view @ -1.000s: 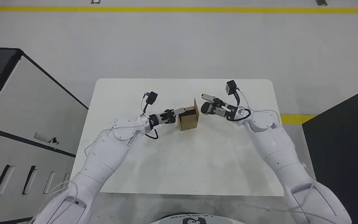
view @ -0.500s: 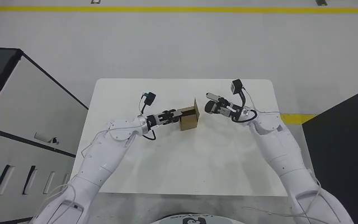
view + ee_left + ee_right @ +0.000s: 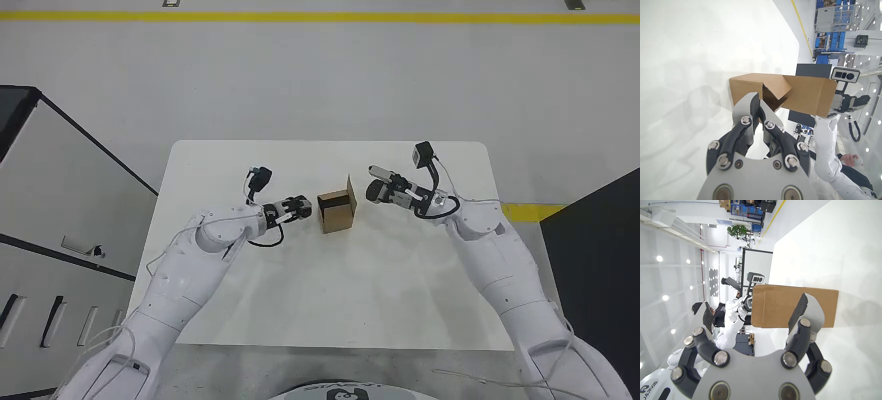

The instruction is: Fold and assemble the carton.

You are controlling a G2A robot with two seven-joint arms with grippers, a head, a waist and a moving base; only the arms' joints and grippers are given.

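The carton (image 3: 337,213) stands mid-frame on the counter (image 3: 400,290), one flap upright. The left end effector (image 3: 308,206) is clenched on nothing just beside it. The right end effector (image 3: 370,186) is released, fingers spread, near the flap.

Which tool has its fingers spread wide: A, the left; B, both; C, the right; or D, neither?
C: the right tool has its fingers wide apart in front of the carton, while the left tool is pinched shut.
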